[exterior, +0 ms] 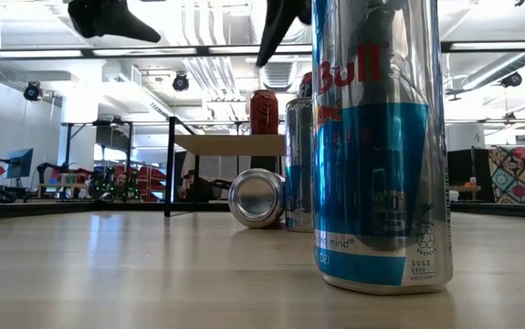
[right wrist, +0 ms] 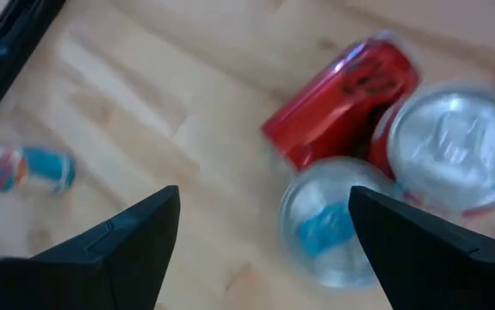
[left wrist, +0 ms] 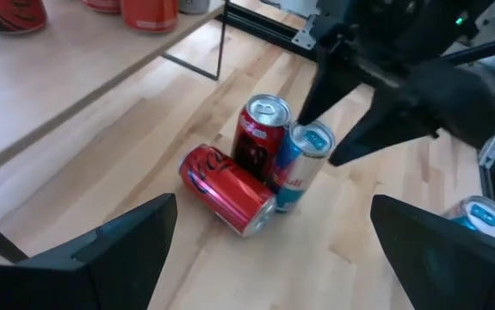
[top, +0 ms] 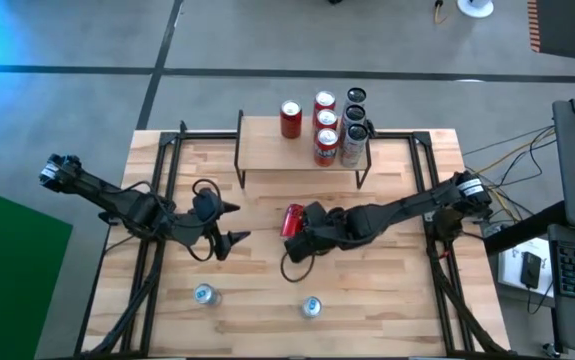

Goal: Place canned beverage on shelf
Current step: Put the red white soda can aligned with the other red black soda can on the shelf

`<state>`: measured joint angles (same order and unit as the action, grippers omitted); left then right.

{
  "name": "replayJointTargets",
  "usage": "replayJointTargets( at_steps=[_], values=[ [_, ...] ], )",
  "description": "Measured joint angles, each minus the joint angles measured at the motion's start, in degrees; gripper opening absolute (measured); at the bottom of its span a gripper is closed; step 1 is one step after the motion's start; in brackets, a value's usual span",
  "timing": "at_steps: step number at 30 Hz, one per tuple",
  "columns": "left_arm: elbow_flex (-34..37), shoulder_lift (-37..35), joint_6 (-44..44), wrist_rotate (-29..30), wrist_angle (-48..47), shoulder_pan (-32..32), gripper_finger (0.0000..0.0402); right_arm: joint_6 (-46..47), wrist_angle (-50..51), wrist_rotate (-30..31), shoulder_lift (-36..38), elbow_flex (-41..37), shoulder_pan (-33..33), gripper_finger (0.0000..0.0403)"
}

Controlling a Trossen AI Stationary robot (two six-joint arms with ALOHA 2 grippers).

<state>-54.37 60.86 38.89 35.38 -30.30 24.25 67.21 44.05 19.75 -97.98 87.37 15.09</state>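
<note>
Slatted wooden table (top: 387, 300), both arms over its middle. The shelf (top: 267, 150) stands at the far edge, light plank on thin black legs, carrying seven upright cans, most at its right half: four red cans (top: 317, 125) and three darker tall cans (top: 355, 130); the left end of the plank is bare. Left arm reaches in from the left; left gripper (top: 232, 222) hangs above the boards with jaws spread wide, holding nothing. Right arm reaches in from the right; right gripper (top: 302, 228) sits directly over a tight cluster of three cans in mid-table, jaws wide apart, nothing between them yet. The cluster: one upright red can (left wrist: 262, 129), one upright blue-and-silver can (left wrist: 303, 164) touching it, and a toppled red can (left wrist: 228, 189) lying on its side against both, its long axis flat along the boards. From the right wrist view the blue-and-silver can's lid lies just beneath the gap between the right fingers, so the right arm looks the nearer one, with a vertical-axis can beneath it. Two more blue-and-silver cans (top: 205, 295) and (top: 311, 307) stand near the front edge, well apart from either gripper.
</note>
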Motion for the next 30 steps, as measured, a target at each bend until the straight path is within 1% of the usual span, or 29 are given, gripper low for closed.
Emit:
replayJointTargets(
  at_steps=[11,17,30],
  values=[
    [0.0,0.3,-0.3,0.2,0.0,-0.1,0.0373,0.3,0.8,-3.3,-0.3,0.0,-0.6,0.0325],
    [-0.1,0.4,-0.3,0.2,0.2,-0.1,0.0373,1.0,0.9,-3.7,-0.3,0.0,-0.5,0.0325],
    [-0.1,0.5,0.9,1.0,0.3,-0.2,0.0373,1.3,0.5,-8.8,-0.2,0.0,-0.2,0.0325]
  ],
)
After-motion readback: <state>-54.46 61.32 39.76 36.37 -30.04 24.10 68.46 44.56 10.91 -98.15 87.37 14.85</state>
